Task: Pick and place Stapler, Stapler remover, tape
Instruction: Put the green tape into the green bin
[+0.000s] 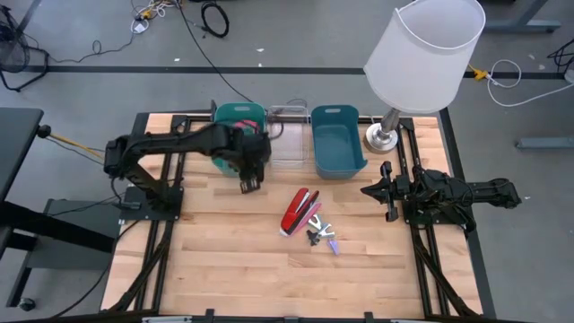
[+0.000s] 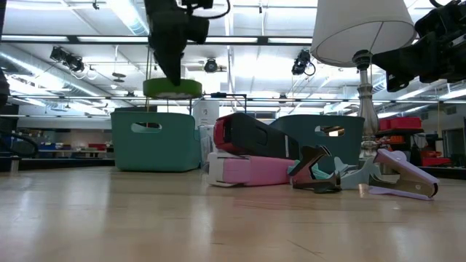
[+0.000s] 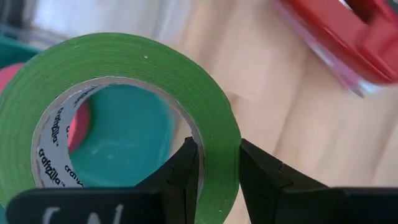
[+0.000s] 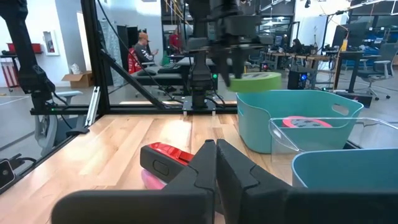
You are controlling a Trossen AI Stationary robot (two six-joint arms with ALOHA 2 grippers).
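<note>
Left end effector (image 3: 217, 171): fingers pinched across the wall of a green roll of tape with a pale printed core (image 3: 118, 99), one finger inside the ring, one outside. Roll carried clear of the wooden worktop (image 1: 233, 260), hanging at the near rim of the teal plastic bin at the back left (image 2: 154, 140). Something pink-red already lies inside that bin, seen through the roll's hole; cannot tell what it is.

Next along the back row: a clear plastic bin (image 1: 289, 148), then a darker blue-teal plastic bin (image 1: 336, 142).

Mid-worktop, untouched: red-and-black stapler lying against a separate pink one; a little apart from them on the near side, a small dark claw-type staple remover (image 1: 317, 235) beside a lilac-handled piece.

Right end effector (image 4: 216, 163): fingers closed together, holding nothing, parked at the right side of the worktop near a white-shaded lamp with a metal base (image 1: 421, 54).

Progress, as judged: tape is mid-transfer, not yet released. Stapler and remover both remain to be picked. Roughly a third through at best.
</note>
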